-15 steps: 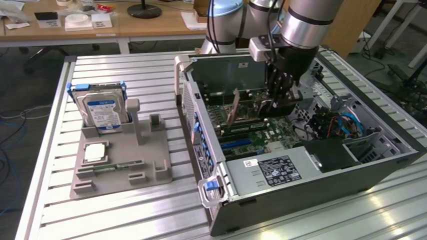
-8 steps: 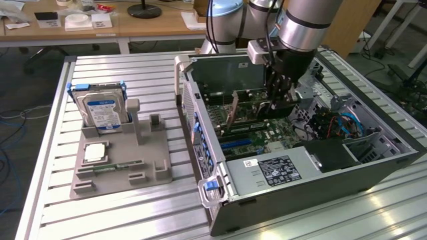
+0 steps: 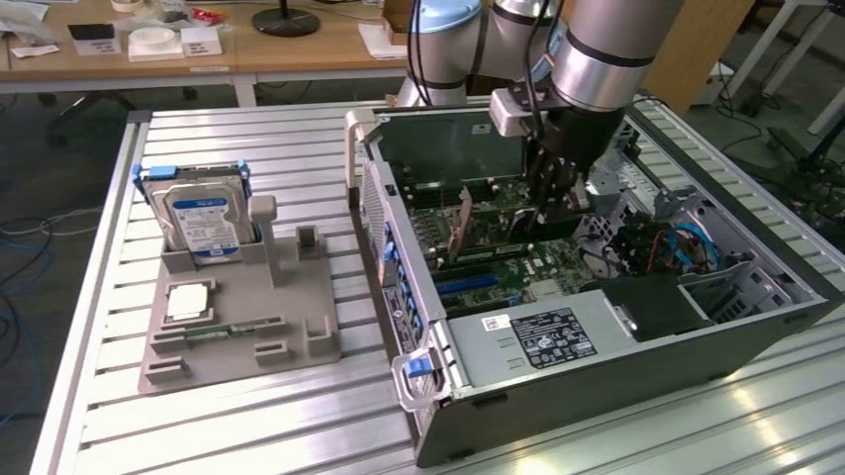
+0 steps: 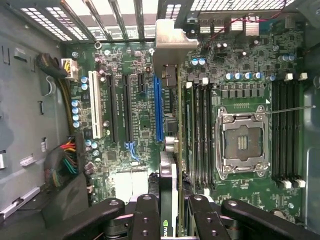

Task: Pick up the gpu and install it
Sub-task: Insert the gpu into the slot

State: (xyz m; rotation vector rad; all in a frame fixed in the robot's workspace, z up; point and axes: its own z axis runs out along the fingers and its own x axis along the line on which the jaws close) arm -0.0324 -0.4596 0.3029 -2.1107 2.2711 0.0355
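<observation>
Presently the gpu point(image 4: 171, 165) stands on edge inside the open computer case point(image 3: 595, 336), clamped between the two black fingers point(image 4: 147, 212) of the gripper point(image 4: 172, 215); its silver bracket point(image 4: 175, 42) points toward the vented rear wall; seen from the wrist, the card runs just beside the long blue slot point(image 4: 158, 107) on the motherboard point(image 4: 125, 165), and whether it touches that slot cannot be told; the processor socket point(image 4: 241, 142) lies on its other side; outside the case, at the exterior view's left, a hard drive point(image 3: 201, 220) stands upright in a grey holder point(image 3: 244, 297), with a memory stick point(image 3: 235, 328) lying on it; everything sits on a slatted metal table point(image 3: 264, 148).
</observation>
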